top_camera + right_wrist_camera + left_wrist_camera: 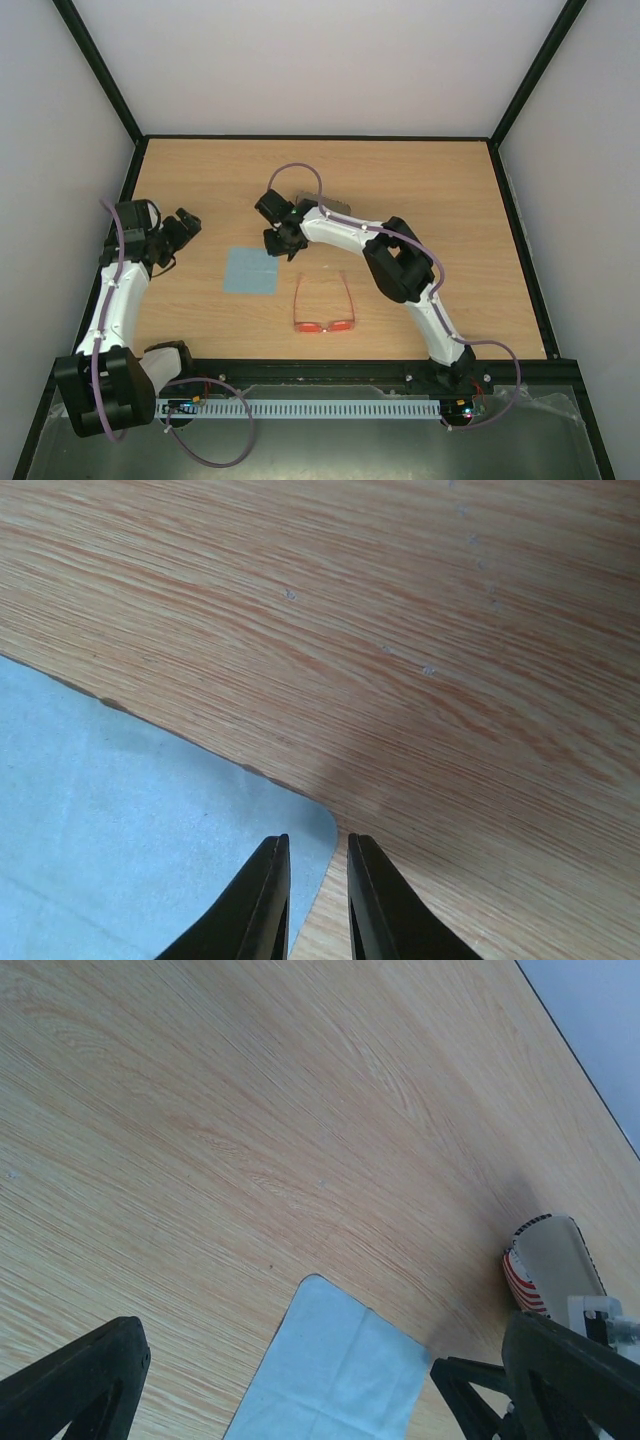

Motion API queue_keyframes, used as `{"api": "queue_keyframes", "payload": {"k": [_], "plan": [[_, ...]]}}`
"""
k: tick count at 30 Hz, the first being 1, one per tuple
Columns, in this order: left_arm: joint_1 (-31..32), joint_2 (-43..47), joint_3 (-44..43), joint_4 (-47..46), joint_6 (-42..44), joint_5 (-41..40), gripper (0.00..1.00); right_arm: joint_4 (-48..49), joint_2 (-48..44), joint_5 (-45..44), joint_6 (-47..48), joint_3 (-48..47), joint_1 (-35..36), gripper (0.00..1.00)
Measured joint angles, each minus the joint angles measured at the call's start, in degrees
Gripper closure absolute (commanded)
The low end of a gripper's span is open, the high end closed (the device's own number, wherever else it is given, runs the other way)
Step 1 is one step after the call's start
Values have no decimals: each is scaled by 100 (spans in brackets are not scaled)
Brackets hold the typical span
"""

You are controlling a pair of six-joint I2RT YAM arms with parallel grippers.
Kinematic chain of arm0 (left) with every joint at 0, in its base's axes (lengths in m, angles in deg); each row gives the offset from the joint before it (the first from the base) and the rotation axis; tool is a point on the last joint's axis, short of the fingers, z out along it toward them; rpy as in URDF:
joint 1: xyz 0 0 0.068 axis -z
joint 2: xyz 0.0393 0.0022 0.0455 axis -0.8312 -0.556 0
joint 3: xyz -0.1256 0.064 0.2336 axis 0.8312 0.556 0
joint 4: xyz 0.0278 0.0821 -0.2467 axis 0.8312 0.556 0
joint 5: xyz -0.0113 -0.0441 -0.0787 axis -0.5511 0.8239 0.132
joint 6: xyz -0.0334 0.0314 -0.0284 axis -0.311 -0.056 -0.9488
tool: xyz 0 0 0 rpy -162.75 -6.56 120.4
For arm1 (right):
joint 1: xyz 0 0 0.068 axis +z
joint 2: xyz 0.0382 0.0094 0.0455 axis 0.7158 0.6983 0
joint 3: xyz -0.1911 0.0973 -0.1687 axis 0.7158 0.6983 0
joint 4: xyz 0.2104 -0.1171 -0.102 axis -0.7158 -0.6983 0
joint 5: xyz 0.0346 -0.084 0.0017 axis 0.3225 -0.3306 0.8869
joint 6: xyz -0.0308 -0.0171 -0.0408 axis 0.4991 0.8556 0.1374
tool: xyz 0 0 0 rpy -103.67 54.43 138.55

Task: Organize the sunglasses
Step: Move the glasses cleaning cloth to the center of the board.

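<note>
Sunglasses (323,305) on table (450,200), apart from right claw (276,246)

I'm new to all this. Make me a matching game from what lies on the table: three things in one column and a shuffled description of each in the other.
Things:
1. sunglasses
2. cloth
3. case

Descriptions:
A. striped, partly hidden behind the right arm in the top view
B. unfolded, red lenses
C. light blue, lying flat

Pairs: 1-B, 2-C, 3-A
</note>
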Motion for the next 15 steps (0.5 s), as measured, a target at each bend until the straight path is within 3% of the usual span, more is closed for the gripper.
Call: {"api": "queue_keyframes", "payload": {"k": [15], "plan": [[-26, -7, 35, -76, 55, 83, 1, -87, 133, -35, 0, -72, 17, 84]]}}
